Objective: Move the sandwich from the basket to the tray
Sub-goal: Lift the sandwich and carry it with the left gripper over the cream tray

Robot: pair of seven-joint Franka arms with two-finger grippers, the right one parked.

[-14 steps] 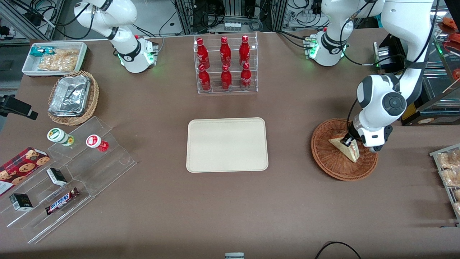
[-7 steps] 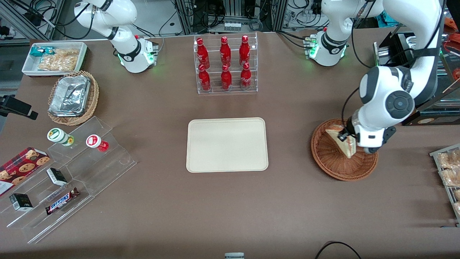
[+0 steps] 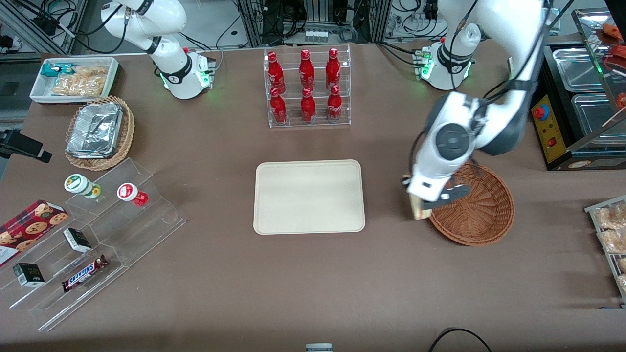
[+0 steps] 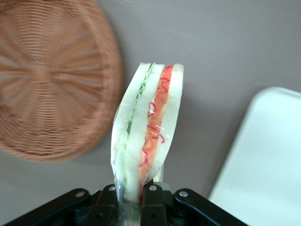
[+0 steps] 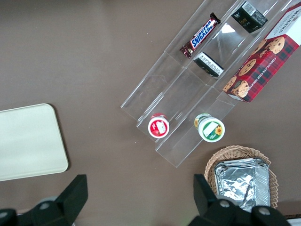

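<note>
My left gripper (image 3: 421, 207) is shut on the sandwich (image 4: 146, 129), a white bread wedge with green and red filling along its cut edge. It holds the sandwich in the air above the bare table, between the reddish-brown wicker basket (image 3: 481, 217) and the cream tray (image 3: 309, 196). In the front view only a sliver of the sandwich (image 3: 417, 211) shows under the wrist. The basket (image 4: 51, 80) shows nothing in it. A corner of the tray (image 4: 263, 165) shows in the left wrist view.
A clear rack of red bottles (image 3: 307, 88) stands farther from the front camera than the tray. Toward the parked arm's end lie a tan basket of foil trays (image 3: 99, 132), a white snack bin (image 3: 74, 79) and clear acrylic steps with snacks (image 3: 93, 234).
The gripper lifted the sandwich out of the basket and carried it sideways toward the tray, past the basket's rim. The arm swung over with it.
</note>
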